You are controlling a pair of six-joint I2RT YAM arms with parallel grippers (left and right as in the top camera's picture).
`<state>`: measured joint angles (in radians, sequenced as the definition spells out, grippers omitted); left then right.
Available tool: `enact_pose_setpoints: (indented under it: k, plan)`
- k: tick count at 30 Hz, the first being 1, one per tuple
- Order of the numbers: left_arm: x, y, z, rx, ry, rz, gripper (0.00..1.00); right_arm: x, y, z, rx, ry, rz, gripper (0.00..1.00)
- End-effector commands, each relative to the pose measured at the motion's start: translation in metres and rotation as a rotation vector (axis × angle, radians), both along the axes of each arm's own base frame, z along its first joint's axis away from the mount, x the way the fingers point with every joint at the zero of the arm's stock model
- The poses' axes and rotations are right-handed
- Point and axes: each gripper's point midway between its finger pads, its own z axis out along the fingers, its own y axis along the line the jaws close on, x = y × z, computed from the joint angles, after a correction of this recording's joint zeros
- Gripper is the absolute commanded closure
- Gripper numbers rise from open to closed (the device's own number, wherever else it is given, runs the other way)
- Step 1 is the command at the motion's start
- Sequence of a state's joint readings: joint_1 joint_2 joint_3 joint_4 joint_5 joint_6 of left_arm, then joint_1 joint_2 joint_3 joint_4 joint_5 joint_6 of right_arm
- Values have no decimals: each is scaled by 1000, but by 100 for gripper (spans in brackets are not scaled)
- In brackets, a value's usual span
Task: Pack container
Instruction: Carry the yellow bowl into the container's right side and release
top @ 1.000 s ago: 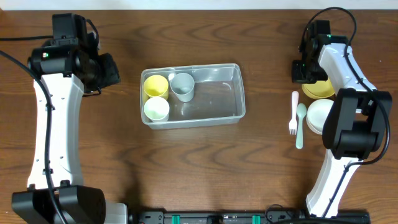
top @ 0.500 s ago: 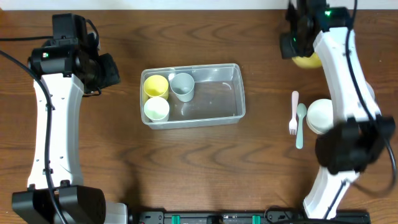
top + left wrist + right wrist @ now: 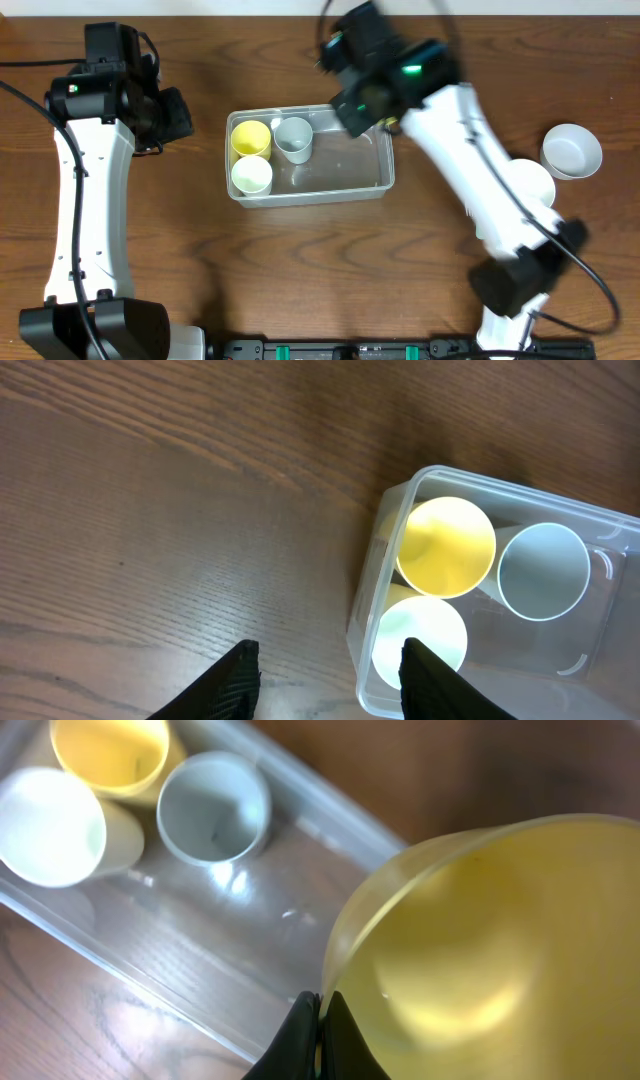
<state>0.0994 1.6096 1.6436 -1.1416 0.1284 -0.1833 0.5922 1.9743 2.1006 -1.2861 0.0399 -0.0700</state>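
Note:
The clear plastic container (image 3: 350,162) stands in the middle of the table with a yellow cup (image 3: 250,137), a grey cup (image 3: 294,138) and a white cup (image 3: 252,175) upright at its left end. My right gripper (image 3: 366,98) hovers over the container's right end, shut on the rim of a yellow bowl (image 3: 490,940). The right wrist view shows the container (image 3: 250,935) and its cups below the bowl, with the fingertips (image 3: 320,1012) pinching the rim. My left gripper (image 3: 330,660) is open and empty, above the table just left of the container (image 3: 362,610).
A white bowl (image 3: 572,150) sits at the far right. Another white bowl (image 3: 532,184) lies partly under my right arm. The left arm (image 3: 95,160) stands along the left side of the table.
My right arm has swung from the far right to over the container, carrying the yellow bowl. A white bowl now shows at the far right. The left arm has not moved.

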Motion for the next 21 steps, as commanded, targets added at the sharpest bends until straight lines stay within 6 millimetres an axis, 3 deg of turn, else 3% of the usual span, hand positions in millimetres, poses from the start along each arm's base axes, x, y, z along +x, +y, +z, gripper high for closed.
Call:
enact_pose_setpoints:
  k: [1, 8, 15, 19, 21]
  plan:
    - [-1, -1, -3, -5, 13, 1, 54, -6, 19, -36, -52, 69, 36, 99]
    - [-1, -1, -3, -5, 12, 1, 53, -2, 26, -97, -124, 175, 36, 99]
    - [0, -1, -3, -5, 9, 1, 53, 6, 24, -137, -167, 224, 35, 97]
    - [0, -1, -3, -4, 9, 1, 53, 13, 22, -145, -164, 223, 23, 72]
    - [0, -1, -3, -5, 9, 1, 54, 17, 21, -145, -159, 215, 17, 68]
